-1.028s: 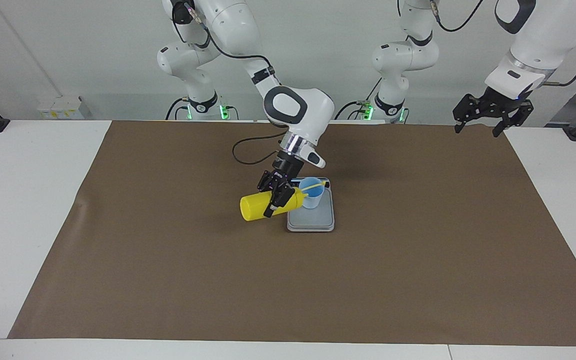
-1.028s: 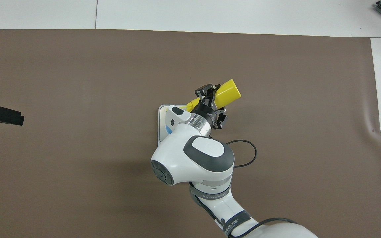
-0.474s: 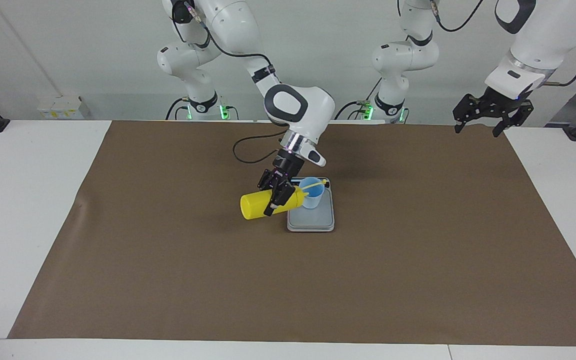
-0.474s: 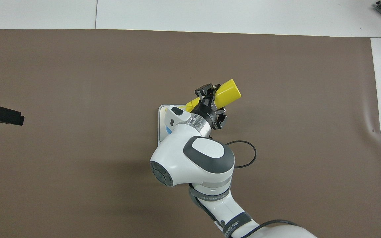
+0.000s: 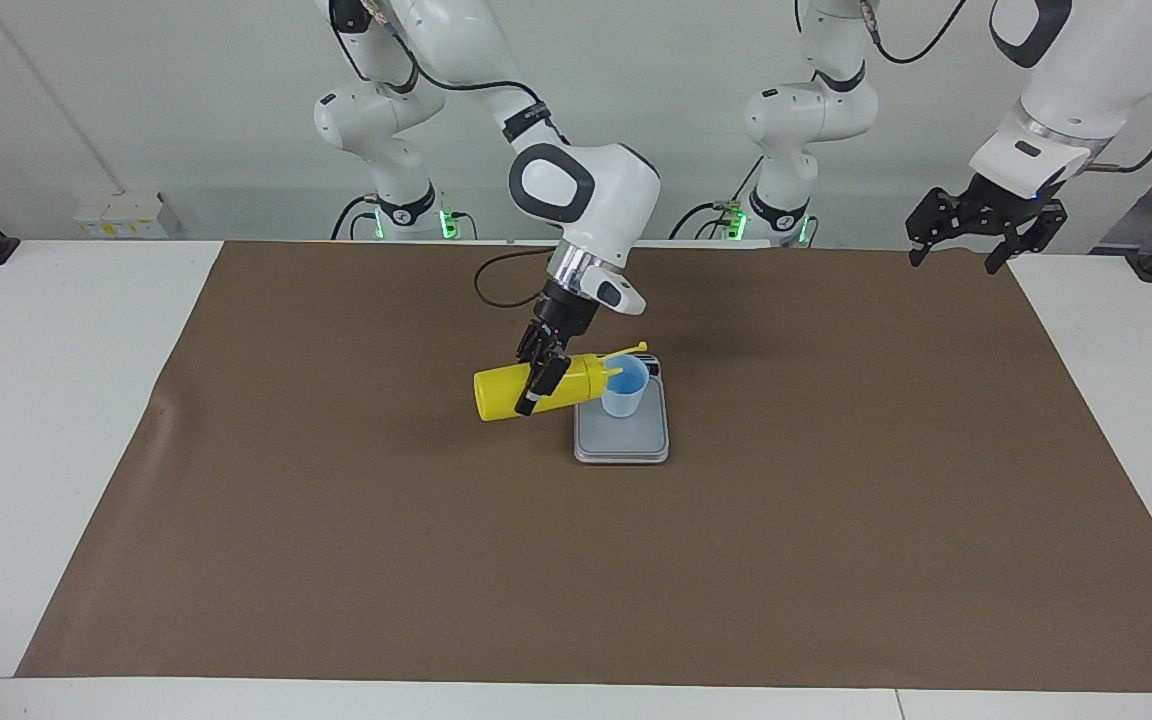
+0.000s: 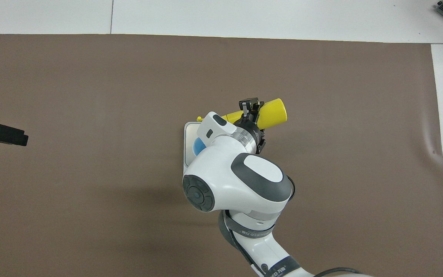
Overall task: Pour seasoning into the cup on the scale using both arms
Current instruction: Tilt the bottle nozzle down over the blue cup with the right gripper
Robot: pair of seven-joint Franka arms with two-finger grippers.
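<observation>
The right gripper (image 5: 539, 379), jaws clamping the tipped yellow seasoning bottle (image 5: 508, 393), is lifting away after the pour, its nozzle clear of the blue cup (image 5: 625, 386)'s twelve o'clock rim on the scale (image 5: 622, 441); next it likely needs righting, while the left gripper (image 5: 982, 226) is waiting open-jawed.

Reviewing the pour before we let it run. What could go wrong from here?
1. The right gripper holds the seasoning bottle on its side, nozzle clear of the cup rim; a small drift could spill onto the scale.
2. The cup is small, with nothing holding it; a nudge from the nozzle might tip it.
3. The left gripper waits over the table's end, too distant to steady anything.
</observation>
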